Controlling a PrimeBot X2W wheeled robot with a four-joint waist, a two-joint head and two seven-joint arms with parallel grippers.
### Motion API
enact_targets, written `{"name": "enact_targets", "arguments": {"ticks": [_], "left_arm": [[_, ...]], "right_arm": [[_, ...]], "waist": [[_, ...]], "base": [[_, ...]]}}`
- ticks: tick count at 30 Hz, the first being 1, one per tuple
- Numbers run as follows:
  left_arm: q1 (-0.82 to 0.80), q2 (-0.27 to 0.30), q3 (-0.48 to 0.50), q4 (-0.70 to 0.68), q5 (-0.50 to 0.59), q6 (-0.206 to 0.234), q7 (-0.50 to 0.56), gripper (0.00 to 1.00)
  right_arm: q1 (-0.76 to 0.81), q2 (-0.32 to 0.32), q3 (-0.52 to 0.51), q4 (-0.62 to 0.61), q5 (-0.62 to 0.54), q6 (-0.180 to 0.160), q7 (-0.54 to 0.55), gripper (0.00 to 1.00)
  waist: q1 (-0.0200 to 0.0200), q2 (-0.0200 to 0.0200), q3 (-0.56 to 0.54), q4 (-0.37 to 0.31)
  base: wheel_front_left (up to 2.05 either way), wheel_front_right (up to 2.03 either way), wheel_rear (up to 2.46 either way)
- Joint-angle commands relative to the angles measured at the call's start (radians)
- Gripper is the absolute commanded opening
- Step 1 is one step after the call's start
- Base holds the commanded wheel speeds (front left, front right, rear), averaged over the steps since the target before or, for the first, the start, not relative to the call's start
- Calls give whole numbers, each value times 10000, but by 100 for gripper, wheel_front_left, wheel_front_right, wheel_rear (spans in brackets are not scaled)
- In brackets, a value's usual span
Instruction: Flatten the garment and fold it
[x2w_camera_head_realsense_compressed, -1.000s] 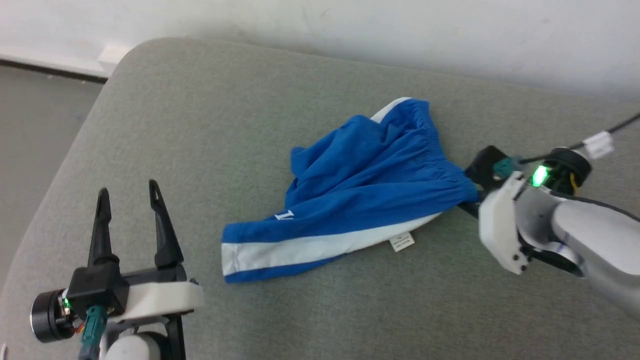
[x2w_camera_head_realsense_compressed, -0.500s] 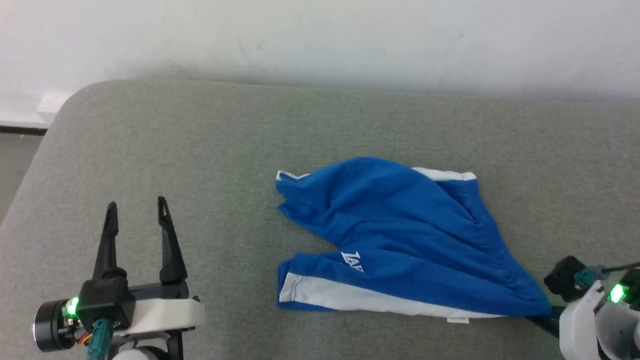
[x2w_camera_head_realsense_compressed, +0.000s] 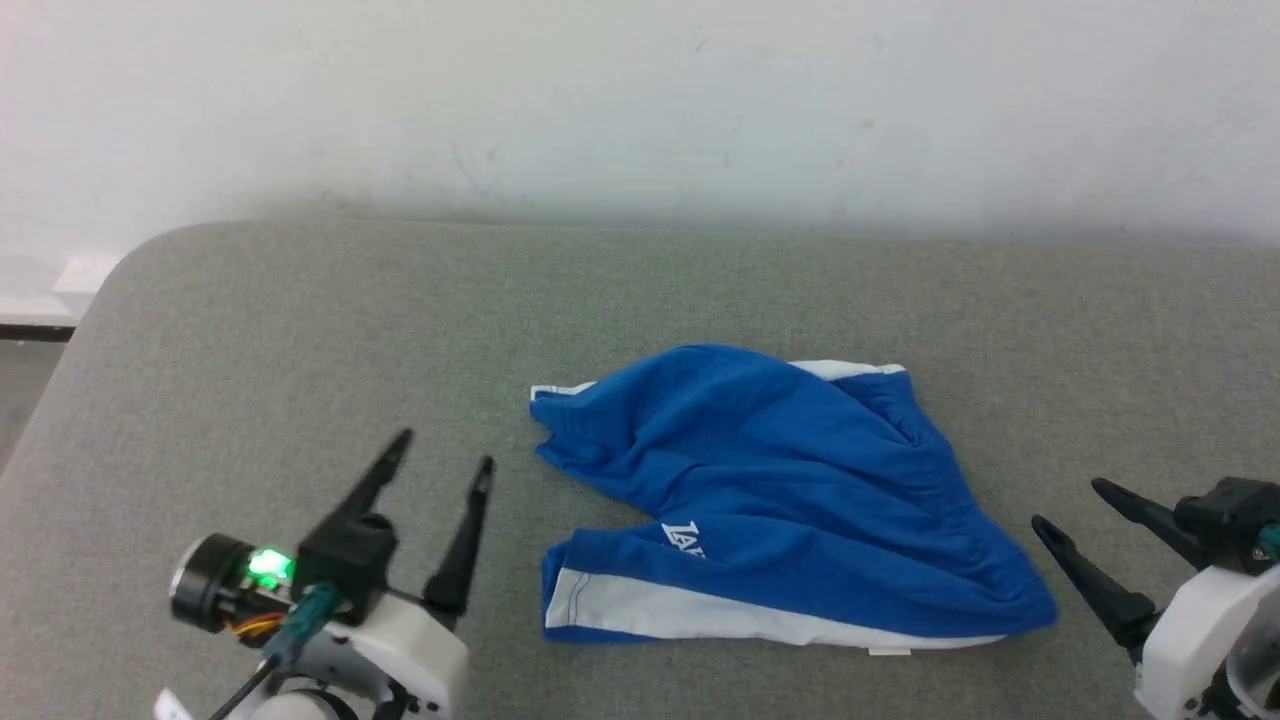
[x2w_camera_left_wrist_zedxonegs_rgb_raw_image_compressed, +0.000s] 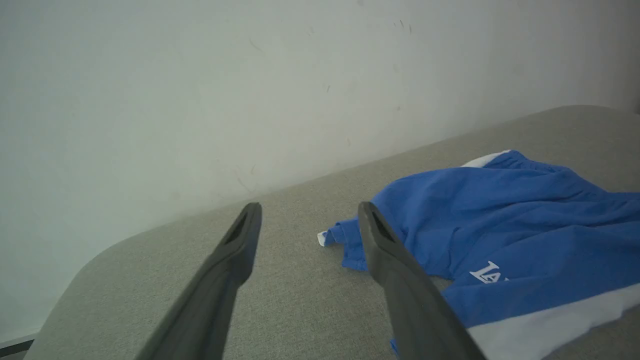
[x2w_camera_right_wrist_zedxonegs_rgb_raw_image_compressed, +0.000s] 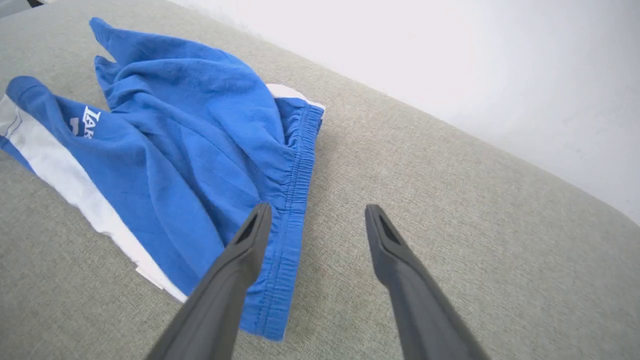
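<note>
At the near edge of the grey cloth-covered worktop (x2w_camera_head_realsense_compressed: 300, 330), the left hand (x2w_camera_head_realsense_compressed: 446, 449) sits low on the left. Its two dark fingers are spread apart and empty, slanting up and to the right toward the shorts (x2w_camera_head_realsense_compressed: 800, 500). The right hand (x2w_camera_head_realsense_compressed: 1067, 503) is at the near right, its fingers also apart and gripping nothing. Its tips are near the waistband (x2w_camera_head_realsense_compressed: 985, 545) and clear of the cloth in the head view.

Between the two hands the blue shorts lie on the worktop, loosely spread but not flat. The gathered waistband is on the right and the leg hems are on the left. The nearer leg carries a broad white stripe (x2w_camera_head_realsense_compressed: 700, 612) along its near edge, with small white lettering (x2w_camera_head_realsense_compressed: 682, 538) just above it near the hem. A small white tag (x2w_camera_head_realsense_compressed: 888, 651) peeks out under the near edge toward the right. The farther leg is rumpled and creased, its hem bunched. A sliver of the second white stripe (x2w_camera_head_realsense_compressed: 850, 369) shows along the far edge.

Beyond the shorts the worktop runs bare to a rounded far-left corner. A pale, faintly scuffed wall (x2w_camera_head_realsense_compressed: 640, 100) stands behind it.
</note>
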Motion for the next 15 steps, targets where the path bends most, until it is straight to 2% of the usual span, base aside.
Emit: {"name": "enact_targets", "arguments": {"ticks": [1, 4, 7, 11, 15], "left_arm": [[-155, 102, -195, -145, -149, -207, 490, 100], [-187, 442, -731, -524, -629, -568, 1997, 100], [-198, 842, -1306, -788, -1388, -715, 3356, 100], [-314, 1476, -2062, -939, -2397, -764, 4718, 100], [-562, 2150, -2835, -1059, -3404, -770, 5576, 100]], "right_arm": [[411, 351, -436, -266, -309, -21, 16, 100], [1293, 1182, -1852, -1050, -1151, -21, 285, 100], [1997, 1967, -2929, -1854, -2077, -21, 625, 100], [2565, 2833, -3632, -2698, -2946, -21, 1029, 100], [2741, 3255, -3840, -3117, -3379, -21, 1260, 100]], "waist": [[1, 0, -38, -75], [1, 0, 27, -162], [1, 0, 158, -300], [1, 0, 384, -545], [1, 0, 598, -801]], "base": [[0, 0, 0], [0, 0, 0], [0, 0, 0], [0, 0, 0], [0, 0, 0]]}}
